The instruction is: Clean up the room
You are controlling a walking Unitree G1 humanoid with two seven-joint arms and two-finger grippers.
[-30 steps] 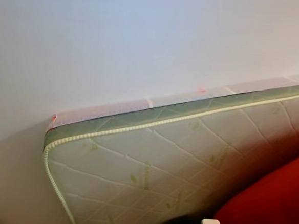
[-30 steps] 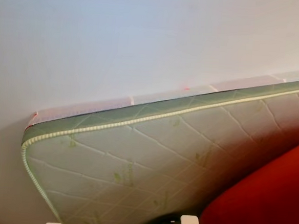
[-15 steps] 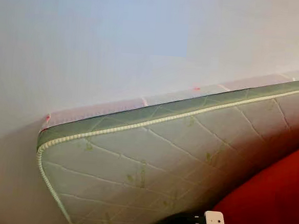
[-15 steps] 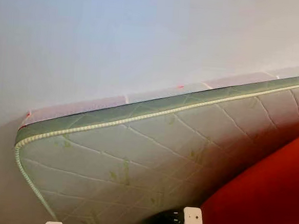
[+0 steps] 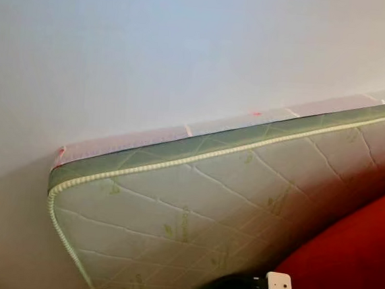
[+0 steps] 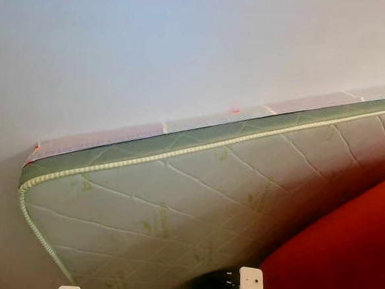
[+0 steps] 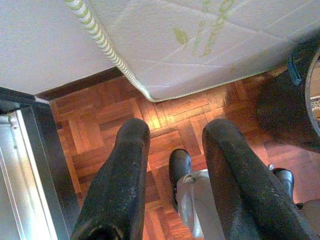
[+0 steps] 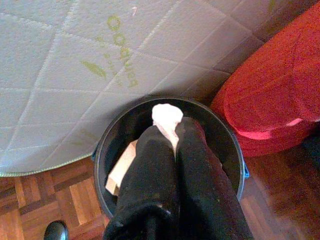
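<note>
Mattress (image 5: 208,205) leans on its edge against the white wall (image 5: 153,49), quilted face with green leaf print, bottom corner on the parquet floor (image 7: 100,125). Red cushioned seat (image 8: 270,85), beanbag or pouf by the look, sits beside it, pressed against the mattress face.

Black bucket (image 8: 107,145) stands on the floor at the foot of the mattress, between its lower edge and the red seat. Cardboard scrap (image 8: 121,167) already lies inside, toward the mattress-side wall.

Right gripper (image 8: 172,137) is right over the bucket mouth, fingers pinched together on a crumpled white paper wad (image 8: 167,120), which pokes out past the fingertips. Wad looks to be above the bucket's middle, slightly toward the mattress-side rim.

Left gripper (image 7: 172,132) hangs idle over bare floor near the mattress corner, fingers spread apart with nothing between them. Metal frame (image 7: 30,165), maybe a door track, runs along the floor edge beside it.

Step in hand, my read: drop the wad in the bucket.
- Position already good, no need to travel much. Lower a bit if possible so the light paper doesn't drift out.
- Open fully and let it fall clear; crumpled paper can cling to a fingertip, so confirm it's gone before lifting.
- Lift straight up, don't clip the rim or tip the bucket.
- Keep the left arm where it is, out of the way.
</note>
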